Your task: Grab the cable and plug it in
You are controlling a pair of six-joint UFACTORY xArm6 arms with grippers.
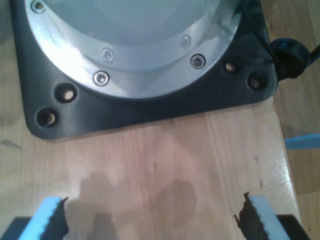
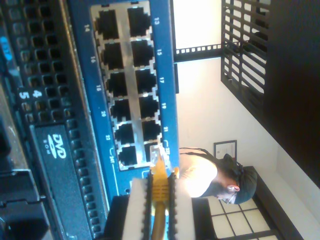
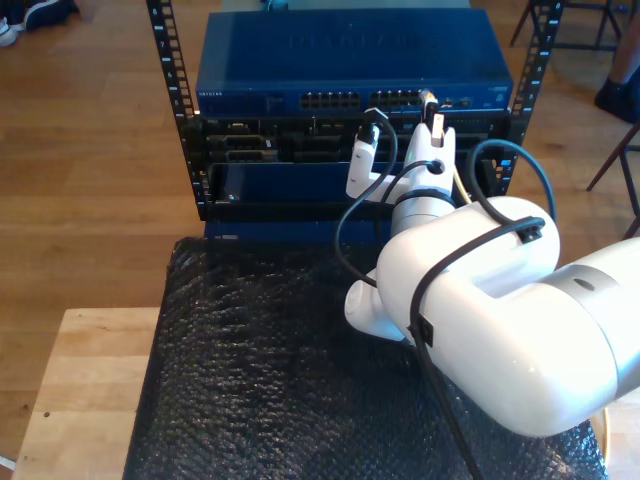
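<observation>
Cable (image 2: 159, 186) plug at switch (image 2: 125, 85) port

"DVD" on the drive (image 2: 60, 150)

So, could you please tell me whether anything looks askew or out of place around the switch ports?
Nothing stands out: my second end effector holds the yellow cable with its plug at the blue switch.
</observation>
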